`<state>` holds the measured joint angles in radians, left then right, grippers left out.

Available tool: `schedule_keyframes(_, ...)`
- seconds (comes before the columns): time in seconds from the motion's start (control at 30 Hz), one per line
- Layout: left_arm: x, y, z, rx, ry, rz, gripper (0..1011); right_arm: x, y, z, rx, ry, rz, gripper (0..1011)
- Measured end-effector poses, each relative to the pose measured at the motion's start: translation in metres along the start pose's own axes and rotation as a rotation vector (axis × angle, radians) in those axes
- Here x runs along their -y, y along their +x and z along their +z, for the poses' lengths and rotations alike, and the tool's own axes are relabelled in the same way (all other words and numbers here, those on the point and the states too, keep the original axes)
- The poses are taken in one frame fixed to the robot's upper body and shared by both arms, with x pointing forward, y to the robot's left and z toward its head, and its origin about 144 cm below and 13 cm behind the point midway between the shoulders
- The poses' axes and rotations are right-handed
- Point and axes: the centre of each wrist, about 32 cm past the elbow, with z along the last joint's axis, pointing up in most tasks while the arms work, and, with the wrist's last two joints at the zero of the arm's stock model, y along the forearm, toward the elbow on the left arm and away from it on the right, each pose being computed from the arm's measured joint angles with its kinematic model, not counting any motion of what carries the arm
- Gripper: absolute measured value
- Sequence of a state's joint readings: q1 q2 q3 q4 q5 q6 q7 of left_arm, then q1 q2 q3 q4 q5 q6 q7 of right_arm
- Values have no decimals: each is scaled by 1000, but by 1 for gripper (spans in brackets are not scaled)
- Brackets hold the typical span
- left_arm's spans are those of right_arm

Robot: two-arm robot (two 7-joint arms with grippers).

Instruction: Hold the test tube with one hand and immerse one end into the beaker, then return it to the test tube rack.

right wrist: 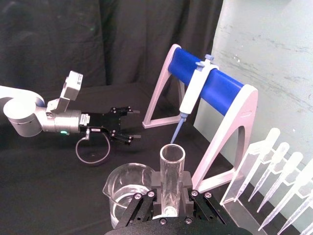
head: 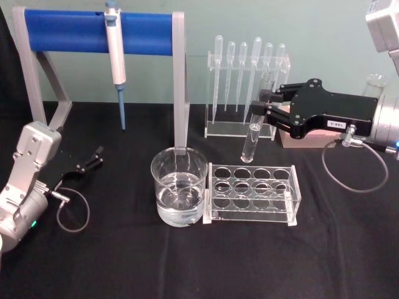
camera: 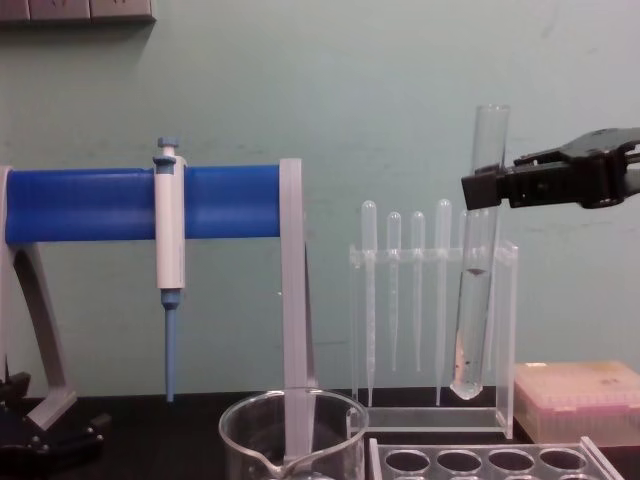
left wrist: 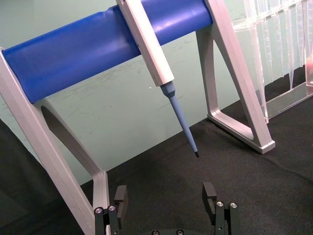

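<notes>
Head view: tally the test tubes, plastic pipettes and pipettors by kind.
test tube, held in the right gripper: 1
plastic pipettes, hanging in their clear stand: 6
pipettor, on the blue bar: 1
Total: 8

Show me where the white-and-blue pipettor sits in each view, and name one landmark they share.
Head view: the pipettor hangs upper left, over the blue bar.
Left wrist view: pipettor slants across the bar, tip beyond the left gripper.
Right wrist view: pipettor hangs on the bar, beyond the test tube.
Chest view: pipettor left of centre, hanging upright.
Shared landmark: the blue bar.
</notes>
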<state>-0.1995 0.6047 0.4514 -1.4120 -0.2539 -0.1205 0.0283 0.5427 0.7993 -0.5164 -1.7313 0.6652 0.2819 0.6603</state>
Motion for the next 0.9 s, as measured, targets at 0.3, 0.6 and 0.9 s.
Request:
schedule_keyframes(0.3, 0, 0, 0, 0, 0, 0, 1000, 0, 0, 0, 0, 2, 0, 241)
schedule_keyframes(0.6, 0, 0, 0, 0, 0, 0, 1000, 0, 0, 0, 0, 3, 0, 241)
schedule_keyframes(0.9, 0, 0, 0, 0, 0, 0, 1000, 0, 0, 0, 0, 4, -1, 241)
